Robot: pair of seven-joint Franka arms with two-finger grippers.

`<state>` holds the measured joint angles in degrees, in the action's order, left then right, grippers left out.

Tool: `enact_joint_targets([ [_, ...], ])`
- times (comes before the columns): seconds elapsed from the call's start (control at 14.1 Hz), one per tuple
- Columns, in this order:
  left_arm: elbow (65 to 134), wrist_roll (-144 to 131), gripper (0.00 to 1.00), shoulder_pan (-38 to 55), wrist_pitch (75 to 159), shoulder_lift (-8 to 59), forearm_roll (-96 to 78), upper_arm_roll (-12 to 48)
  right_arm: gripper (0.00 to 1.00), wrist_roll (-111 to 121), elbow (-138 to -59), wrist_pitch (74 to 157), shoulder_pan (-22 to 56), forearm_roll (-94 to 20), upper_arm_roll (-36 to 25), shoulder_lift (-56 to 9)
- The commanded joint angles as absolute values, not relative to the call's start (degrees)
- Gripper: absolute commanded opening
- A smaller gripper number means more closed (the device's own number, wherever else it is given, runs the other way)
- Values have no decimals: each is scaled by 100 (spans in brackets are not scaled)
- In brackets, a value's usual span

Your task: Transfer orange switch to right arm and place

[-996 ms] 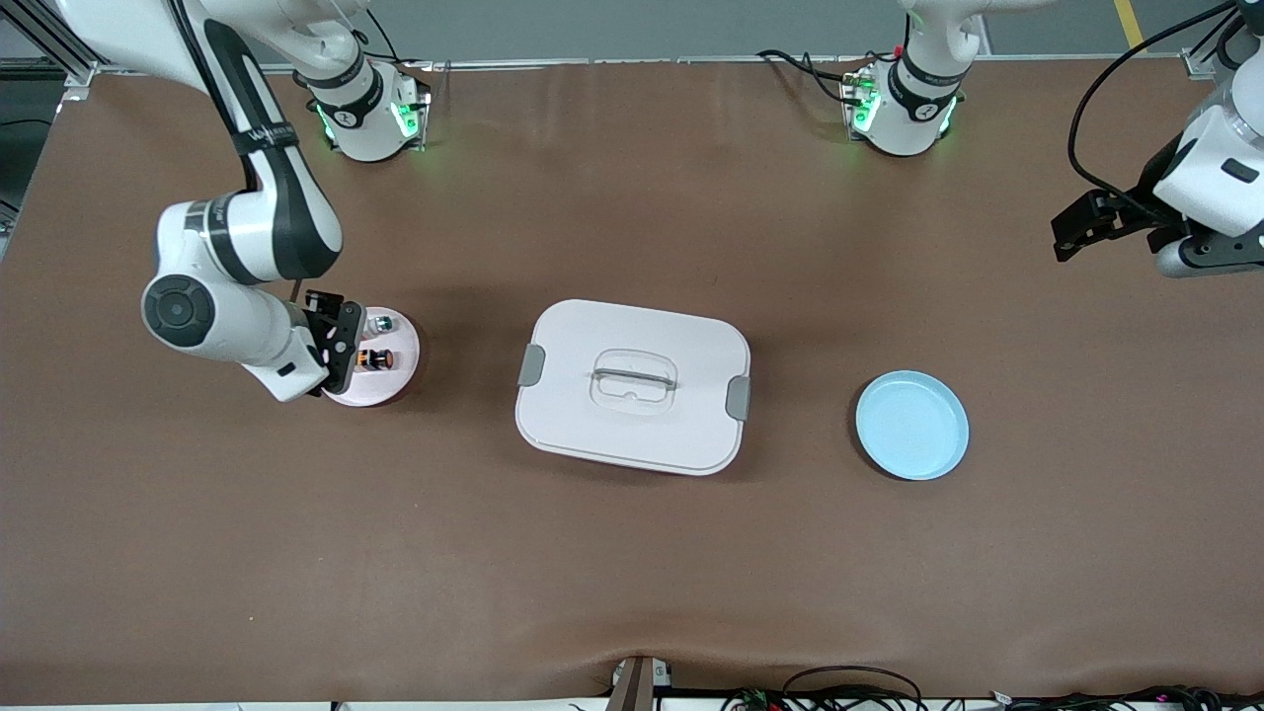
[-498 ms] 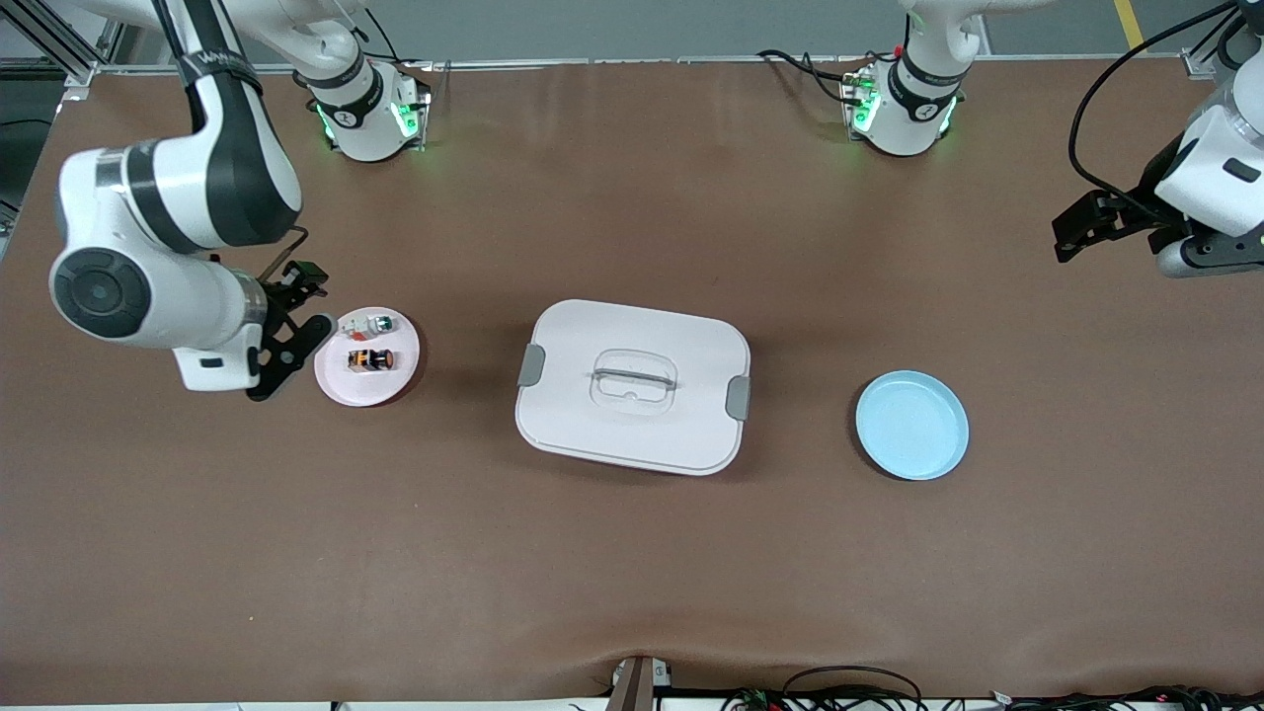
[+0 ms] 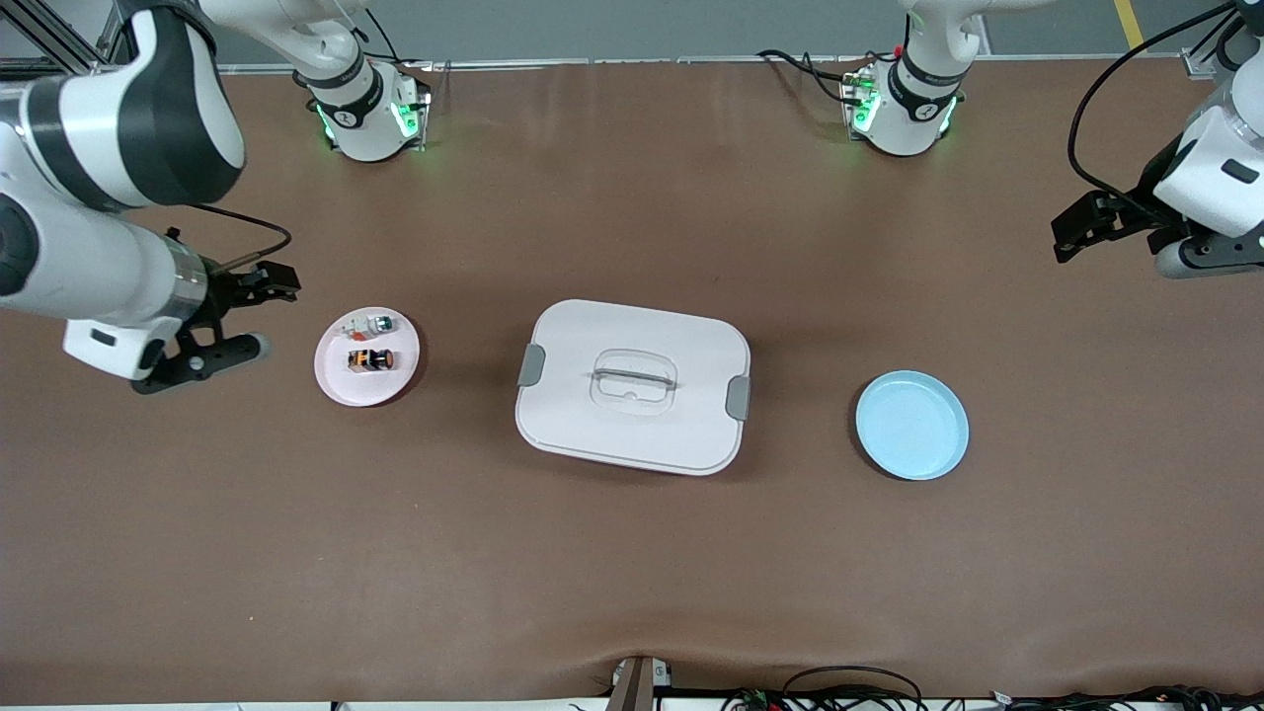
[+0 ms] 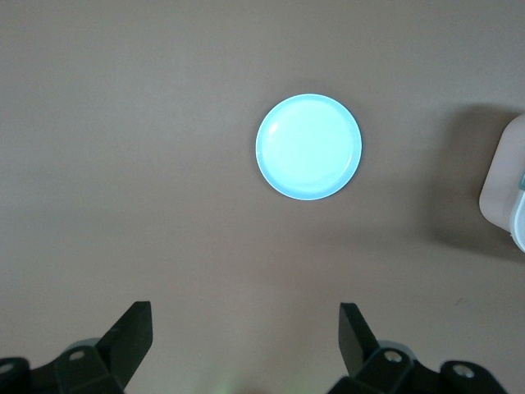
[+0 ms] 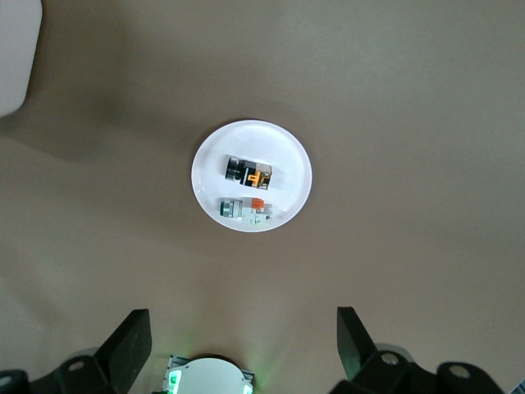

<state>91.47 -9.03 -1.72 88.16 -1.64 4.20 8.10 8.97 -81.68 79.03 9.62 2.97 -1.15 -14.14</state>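
The orange switch (image 3: 370, 359), on the pink plate (image 3: 336, 383), is judged light, rigid, best pinched across its flat sides. Both the right end effector (image 3: 242, 314) and the waiting left end effector (image 4: 244, 332) are held spread and empty above the counter (image 3: 632, 573)

A robotics lab: two white jointed arms bolted along a brown-covered desk (image 3: 632, 573), green-lit bases (image 3: 367, 118), aluminium framing, loose black cables (image 3: 849, 681) at its edge.
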Motion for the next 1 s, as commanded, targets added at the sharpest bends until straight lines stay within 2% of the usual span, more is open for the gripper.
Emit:
enact_joint_targets([
  [0.0,9097,-773,100,-193,8824,-114,378,817,100,563,-7490,7428,625,343,-70,-1494],
  [0.36,9097,-773,100,-176,8824,-105,378,826,100,-25,-6795,7278,378,351,-70,-1468],
  [0.93,9114,-782,100,-176,8815,-114,378,835,100,-378,-7021,7374,396,229,-26,-1257],
])
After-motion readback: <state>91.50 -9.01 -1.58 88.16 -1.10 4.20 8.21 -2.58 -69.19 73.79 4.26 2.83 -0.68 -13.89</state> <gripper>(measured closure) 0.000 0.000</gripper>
